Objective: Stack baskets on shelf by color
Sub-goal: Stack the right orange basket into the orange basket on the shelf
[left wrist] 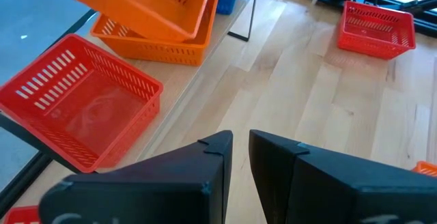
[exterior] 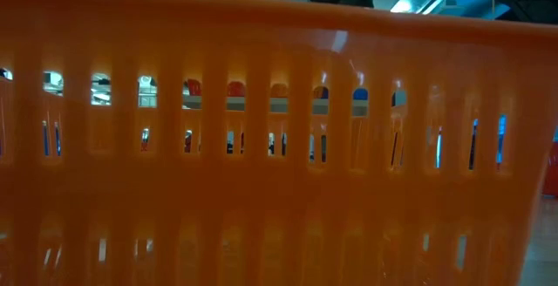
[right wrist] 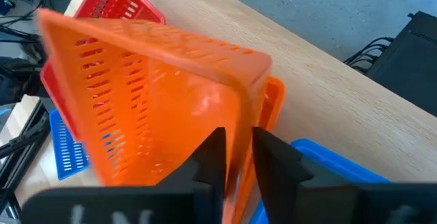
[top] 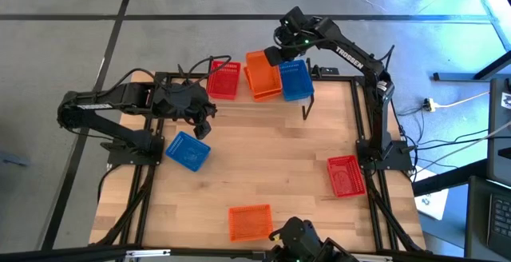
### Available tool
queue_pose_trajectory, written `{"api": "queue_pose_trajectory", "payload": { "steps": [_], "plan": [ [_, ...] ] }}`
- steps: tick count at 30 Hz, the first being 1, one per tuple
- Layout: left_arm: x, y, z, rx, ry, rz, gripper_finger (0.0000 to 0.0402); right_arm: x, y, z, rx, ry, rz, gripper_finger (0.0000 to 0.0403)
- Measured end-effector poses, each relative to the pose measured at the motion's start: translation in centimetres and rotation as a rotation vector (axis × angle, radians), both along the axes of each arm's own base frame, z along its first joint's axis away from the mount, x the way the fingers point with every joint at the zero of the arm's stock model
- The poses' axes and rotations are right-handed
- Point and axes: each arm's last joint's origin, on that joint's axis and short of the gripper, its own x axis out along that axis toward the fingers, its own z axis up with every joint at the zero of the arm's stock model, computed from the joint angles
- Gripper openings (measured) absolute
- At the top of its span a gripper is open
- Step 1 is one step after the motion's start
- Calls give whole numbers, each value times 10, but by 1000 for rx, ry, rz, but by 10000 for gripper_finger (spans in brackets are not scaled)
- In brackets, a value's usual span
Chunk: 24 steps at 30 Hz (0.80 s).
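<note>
Nesting at the shelf [top: 319,72]: your tilted orange basket [top: 257,69] sits askew in the orange basket beneath [left wrist: 153,43], one wall pinched between the right pincer [right wrist: 235,157] fingers, whose grip looks about to loosen. Its long axis runs away from the bench [top: 263,166] edge, flanked by a red basket [top: 224,79] and a blue basket [top: 295,81]. Nearest loose item: a blue basket [top: 188,150] just beside your left pincer [top: 200,126], which is empty, fingers a narrow gap apart. Farther off lie a red basket [top: 346,175] and an orange basket [top: 250,221].
</note>
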Motion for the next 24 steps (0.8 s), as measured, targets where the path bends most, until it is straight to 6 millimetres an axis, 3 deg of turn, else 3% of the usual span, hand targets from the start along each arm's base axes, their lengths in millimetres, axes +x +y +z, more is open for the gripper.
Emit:
{"api": "queue_pose_trajectory", "payload": {
  "steps": [13, 24],
  "plan": [
    [0, 0, 0, 0, 0, 0, 41, 0, 1, 15, 36, -78, -21, 91],
    [0, 0, 0, 0, 1, 0, 41, 16, 1, 50, -208, -291, 30, 90]
  ]
}}
